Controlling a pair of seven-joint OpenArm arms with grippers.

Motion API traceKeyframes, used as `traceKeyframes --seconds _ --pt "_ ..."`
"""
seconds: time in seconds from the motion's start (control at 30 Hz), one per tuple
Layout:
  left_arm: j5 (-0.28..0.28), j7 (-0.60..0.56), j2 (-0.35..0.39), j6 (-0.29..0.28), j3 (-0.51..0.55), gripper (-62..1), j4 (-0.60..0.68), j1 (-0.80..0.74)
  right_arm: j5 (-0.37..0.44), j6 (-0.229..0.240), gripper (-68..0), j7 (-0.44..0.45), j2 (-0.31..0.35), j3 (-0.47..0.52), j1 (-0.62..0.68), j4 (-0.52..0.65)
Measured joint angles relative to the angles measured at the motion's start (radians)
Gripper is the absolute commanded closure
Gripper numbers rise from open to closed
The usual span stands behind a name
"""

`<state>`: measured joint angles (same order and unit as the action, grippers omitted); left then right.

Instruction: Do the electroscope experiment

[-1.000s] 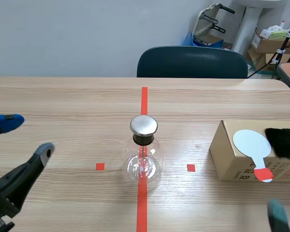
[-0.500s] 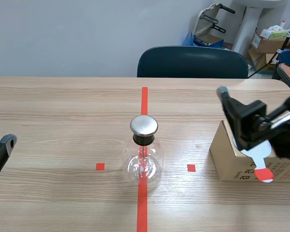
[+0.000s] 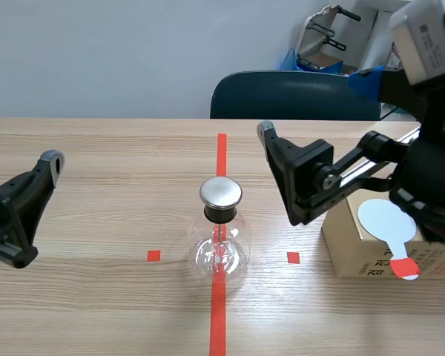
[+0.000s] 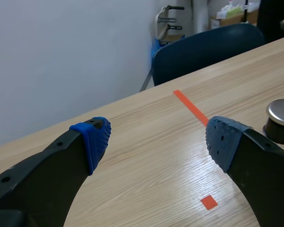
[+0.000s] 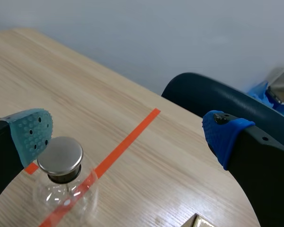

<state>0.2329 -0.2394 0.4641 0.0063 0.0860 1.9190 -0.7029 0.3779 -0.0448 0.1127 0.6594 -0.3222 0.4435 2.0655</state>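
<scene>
We are showing a wooden table [image 3: 96, 148] with a dark blue chair [image 3: 297, 95] standing behind it. The right gripper [image 5: 128, 135] is hanging raised above the table, its jaws spread wide with nothing between them. The left gripper [image 4: 158, 139] is hovering near the table's left side, partly open and empty. A cardboard box [image 3: 348, 245] is sitting at the right. The electroscope [image 3: 219, 248] (a round glass flask) is standing at the table's middle on the red tape line [image 3: 221, 152]. A white disc paddle [image 3: 386, 220] is lying on the box. A metal cap [image 3: 221, 192] is topping the flask.
</scene>
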Motion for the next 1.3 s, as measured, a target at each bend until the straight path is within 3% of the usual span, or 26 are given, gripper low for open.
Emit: traceKeyframes --seconds 0.17,0.3,0.57,0.73,1.3 --pt "-0.018 0.01 0.008 -0.002 -0.066 -44.8 -0.008 0.022 0.0 0.0 -67.9 -0.055 -0.001 0.0 0.006 -0.001" --pt "-0.047 0.023 0.034 -0.003 -0.126 -44.8 -0.011 0.047 0.0 -0.002 -67.9 -0.051 0.0 0.0 0.006 -0.001" --pt "-0.05 0.026 0.04 -0.003 -0.195 -44.8 -0.012 0.077 0.0 -0.002 -67.9 -0.05 0.0 0.0 0.006 -0.002" --pt "-0.05 0.019 0.108 -0.003 -0.252 -44.8 -0.012 0.077 0.0 -0.002 -67.9 -0.051 0.0 0.0 0.006 -0.002" --pt "-0.049 0.023 0.14 0.002 -0.255 -44.8 -0.013 0.077 0.0 -0.002 -67.9 -0.047 0.0 0.0 0.006 -0.002"
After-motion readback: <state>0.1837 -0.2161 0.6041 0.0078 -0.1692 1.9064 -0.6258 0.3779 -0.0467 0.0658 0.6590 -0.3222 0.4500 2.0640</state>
